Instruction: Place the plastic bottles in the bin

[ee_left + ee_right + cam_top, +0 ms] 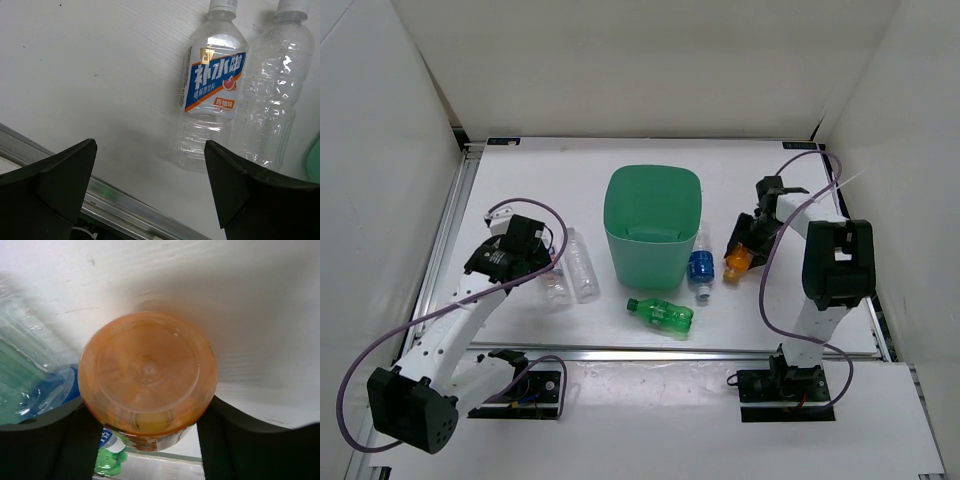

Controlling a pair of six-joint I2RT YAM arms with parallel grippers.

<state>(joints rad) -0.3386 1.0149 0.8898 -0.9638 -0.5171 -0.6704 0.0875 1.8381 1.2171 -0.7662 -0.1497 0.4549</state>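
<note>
Orange plastic this light should dent if squeezed hard; our right tool (748,240) pinches the orange bottle (147,380) across its body, right of the bin (653,169). Our left tool (150,165) hangs spread above the labelled clear bottle (212,85) and the plain clear bottle (272,95).

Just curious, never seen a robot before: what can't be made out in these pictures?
Right wrist: orange bottle shows only its base; cap, label hidden.
Left wrist: labelled clear bottle and plain clear bottle, caps cut by top edge.
Right wrist: blue-label bottle blurred, cut by left edge.
</note>
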